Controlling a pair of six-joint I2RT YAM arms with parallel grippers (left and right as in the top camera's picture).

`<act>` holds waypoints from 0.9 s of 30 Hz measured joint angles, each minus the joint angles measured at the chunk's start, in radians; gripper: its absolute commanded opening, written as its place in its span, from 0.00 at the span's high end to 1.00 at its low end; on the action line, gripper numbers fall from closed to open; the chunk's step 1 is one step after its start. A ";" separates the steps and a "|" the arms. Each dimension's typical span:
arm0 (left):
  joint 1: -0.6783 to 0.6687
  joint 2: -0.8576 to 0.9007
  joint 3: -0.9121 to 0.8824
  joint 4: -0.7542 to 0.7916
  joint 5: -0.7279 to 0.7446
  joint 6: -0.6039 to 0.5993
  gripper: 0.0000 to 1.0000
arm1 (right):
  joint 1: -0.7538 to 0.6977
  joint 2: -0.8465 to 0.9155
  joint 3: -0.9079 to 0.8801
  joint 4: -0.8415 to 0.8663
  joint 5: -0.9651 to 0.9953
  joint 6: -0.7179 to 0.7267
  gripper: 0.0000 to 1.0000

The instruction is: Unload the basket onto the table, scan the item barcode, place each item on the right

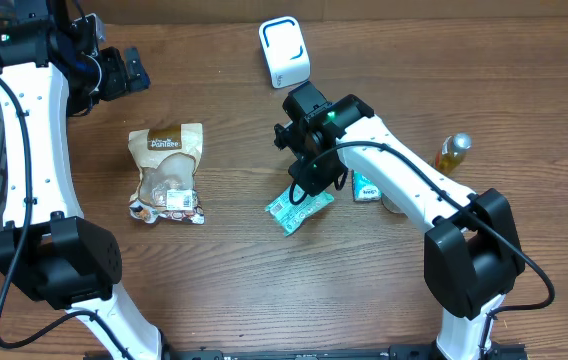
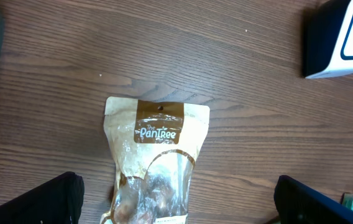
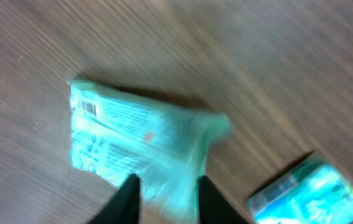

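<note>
The green packet [image 1: 299, 208] reads to me as light, thin and floppy: a film wrapper that will crumple and slide on the wood, not break. I would take it by one short end and keep the pads off the barcode [image 3: 86, 109], which faces up at the corner farthest from the fingers in the right wrist view. It lies flat about the middle of the table [image 1: 224, 290], a little toward the right edge.

The right gripper [image 1: 309, 172] hangs directly over it. Its fingers [image 3: 128, 200] show a modest gap, with the packet's near end showing there. That view is blurred, so I cannot tell whether the pads press the film or stand clear.

A second green packet [image 1: 366, 187] sits just beside it on the right edge's side. The scanner [image 1: 284, 52] stands near the far edge. The left gripper [image 1: 124, 72] waits near the far left corner, jaws spread wide and empty, above the brown snack pouch [image 2: 156, 158].
</note>
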 measured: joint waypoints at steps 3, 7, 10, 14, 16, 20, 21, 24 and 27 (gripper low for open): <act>0.000 0.000 0.000 0.000 0.000 0.000 0.00 | 0.000 0.000 -0.004 0.074 0.024 0.029 0.58; 0.000 0.000 0.000 0.000 0.000 0.000 0.00 | 0.000 0.000 -0.004 0.185 0.047 0.140 0.71; 0.000 0.000 0.000 0.000 0.000 0.000 0.00 | 0.000 0.000 -0.004 0.218 0.051 0.288 0.75; 0.000 0.000 0.000 0.000 0.000 0.000 0.00 | 0.005 0.000 -0.011 0.238 0.051 0.504 0.76; 0.000 0.000 0.000 0.000 0.000 0.000 0.01 | 0.012 0.000 -0.031 0.267 0.052 0.574 0.76; 0.000 0.000 0.000 0.000 0.000 0.000 0.00 | 0.046 0.000 -0.113 0.369 0.053 0.661 0.76; 0.000 0.000 0.000 0.000 0.000 0.000 0.01 | 0.058 0.000 -0.138 0.400 0.053 0.679 0.76; 0.000 0.000 0.000 0.000 0.000 0.000 0.00 | 0.085 0.000 -0.194 0.449 0.051 0.719 0.76; 0.000 0.000 0.000 0.000 0.000 0.000 0.00 | 0.105 0.003 -0.223 0.441 0.050 0.743 0.76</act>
